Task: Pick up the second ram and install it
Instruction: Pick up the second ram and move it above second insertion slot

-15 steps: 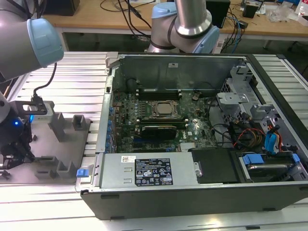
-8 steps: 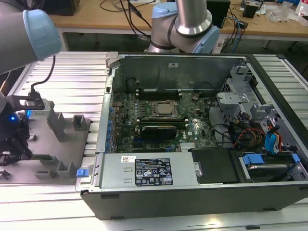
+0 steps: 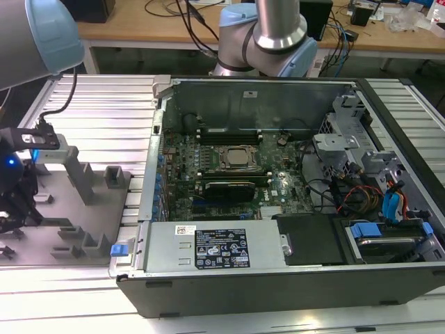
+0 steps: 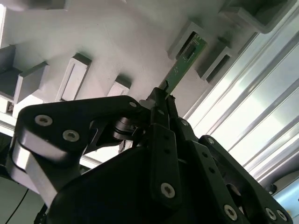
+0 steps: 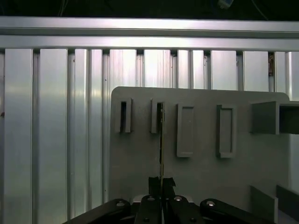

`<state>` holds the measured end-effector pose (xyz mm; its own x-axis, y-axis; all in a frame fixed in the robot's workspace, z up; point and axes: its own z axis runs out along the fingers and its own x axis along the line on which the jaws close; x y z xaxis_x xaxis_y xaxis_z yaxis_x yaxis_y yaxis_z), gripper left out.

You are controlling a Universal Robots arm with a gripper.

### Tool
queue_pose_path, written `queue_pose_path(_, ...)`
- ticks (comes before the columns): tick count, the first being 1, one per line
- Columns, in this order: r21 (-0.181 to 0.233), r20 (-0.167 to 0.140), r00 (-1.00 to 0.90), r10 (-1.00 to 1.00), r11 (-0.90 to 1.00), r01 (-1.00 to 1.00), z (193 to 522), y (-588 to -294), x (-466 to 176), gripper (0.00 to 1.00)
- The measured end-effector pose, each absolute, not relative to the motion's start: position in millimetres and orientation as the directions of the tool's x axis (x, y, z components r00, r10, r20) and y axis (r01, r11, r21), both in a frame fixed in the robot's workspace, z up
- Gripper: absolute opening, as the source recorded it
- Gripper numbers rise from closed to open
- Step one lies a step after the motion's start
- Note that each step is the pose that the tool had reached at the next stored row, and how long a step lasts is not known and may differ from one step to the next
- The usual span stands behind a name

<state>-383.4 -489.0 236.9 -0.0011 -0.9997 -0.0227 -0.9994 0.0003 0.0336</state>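
In both wrist views my gripper [image 4: 161,99] [image 5: 161,183] is shut on the second ram [image 4: 183,64], a thin green stick. The first wrist view shows the ram [image 5: 161,140] edge-on. Its far end reaches one narrow slot [image 5: 157,116] of the grey holder plate [image 5: 201,177]. I cannot tell whether that end still sits in the slot. In the exterior view the gripper [image 3: 15,198] hangs over the grey holder plate [image 3: 83,223] at the exterior view's left. The open computer case [image 3: 278,278] lies beside it with its motherboard [image 3: 229,167] exposed.
The holder plate carries several other raised slots [image 5: 185,129] and blocks [image 3: 78,174]. Everything rests on a ribbed aluminium table [image 3: 97,104]. Cables and drive bays [image 3: 375,188] fill the case's side toward the exterior view's right. The arm's base [image 3: 268,42] stands behind the case.
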Motion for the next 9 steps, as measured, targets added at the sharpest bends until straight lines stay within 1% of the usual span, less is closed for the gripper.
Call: queue_pose_path(9, 0.034, -0.019, -0.001, -1.000, 0.000, -0.999, 258, -488, -383, 0.13)
